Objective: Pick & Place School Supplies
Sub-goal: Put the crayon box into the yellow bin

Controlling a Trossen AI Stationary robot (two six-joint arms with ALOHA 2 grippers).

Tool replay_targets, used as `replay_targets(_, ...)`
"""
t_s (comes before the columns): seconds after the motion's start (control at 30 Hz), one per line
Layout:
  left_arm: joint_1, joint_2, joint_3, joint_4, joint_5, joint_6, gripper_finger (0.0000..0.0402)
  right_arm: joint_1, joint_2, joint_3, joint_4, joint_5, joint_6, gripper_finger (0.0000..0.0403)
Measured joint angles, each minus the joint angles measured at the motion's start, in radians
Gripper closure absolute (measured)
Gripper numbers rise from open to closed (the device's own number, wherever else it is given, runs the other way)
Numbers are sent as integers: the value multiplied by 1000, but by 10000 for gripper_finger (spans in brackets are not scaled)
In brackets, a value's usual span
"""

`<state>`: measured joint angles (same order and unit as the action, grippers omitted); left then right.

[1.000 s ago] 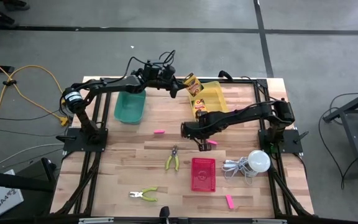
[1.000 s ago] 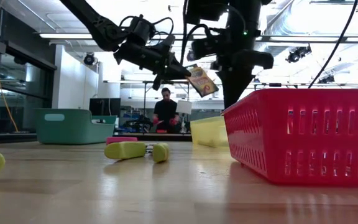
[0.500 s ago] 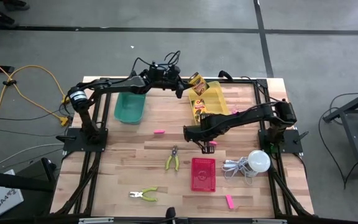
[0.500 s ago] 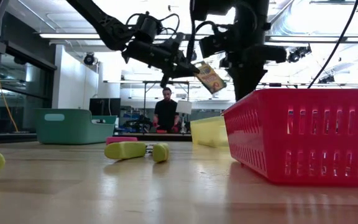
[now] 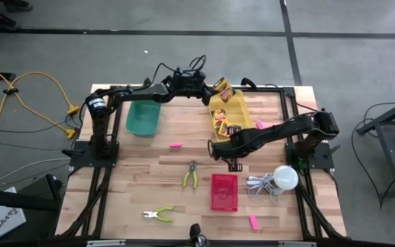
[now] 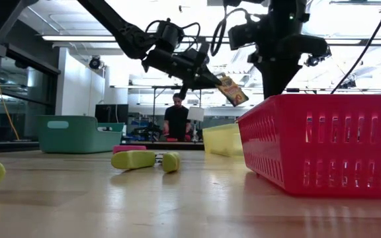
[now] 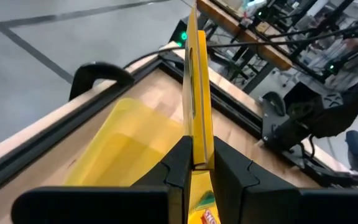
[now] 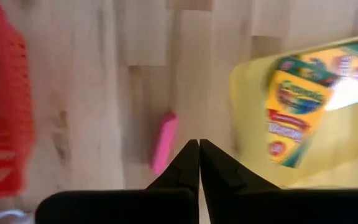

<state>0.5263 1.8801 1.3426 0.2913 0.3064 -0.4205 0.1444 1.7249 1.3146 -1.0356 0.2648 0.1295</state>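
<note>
Crayon box held over the yellow bin

Wooden table (image 5: 149, 171), seen from above, near edge first. A pink eraser (image 5: 253, 221) lies at the front, well to the right of a pair of green-handled pliers (image 5: 159, 215). Farther in stands a red mesh basket (image 5: 224, 191), with a second pair of pliers (image 5: 190, 175) to its left and a white bulb with coiled cord (image 5: 280, 178) to its right.

Mid-table, the right gripper (image 5: 214, 149) reaches in low from the right side, its fingers pressed together and holding nothing. Another pink eraser (image 8: 164, 142) lies on the wood just beyond its fingertips. One more eraser (image 5: 175, 145) lies left of centre.

At the far side sit a teal bin (image 5: 142, 118) and a yellow bin (image 5: 235, 110). A crayon box in the yellow bin (image 8: 297, 109) reads "Crayola". The left arm stretches across the back edge; the left gripper (image 5: 210, 88) pinches a yellow-and-green crayon box (image 5: 221, 87) on edge, in the air above the yellow bin's far end.
</note>
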Motion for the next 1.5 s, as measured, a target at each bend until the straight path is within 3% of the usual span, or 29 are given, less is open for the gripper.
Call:
replay_targets(0.5, -17, 5, 0, -44, 19, -29, 361, 27, -89, -40, 36, 73, 28, 401)
replay_targets(0.8, -28, 84, 6, -40, 40, -61, 361, 26, -95, -40, 29, 77, 52, 401)
replay_targets(1.3, -28, 178, 27, -1, 164, -88, 361, 26, -95, -40, 27, 111, 51, 401)
replay_targets(1.5, -41, 258, 104, 10, 234, -112, 361, 26, -95, -40, 27, 111, 51, 401)
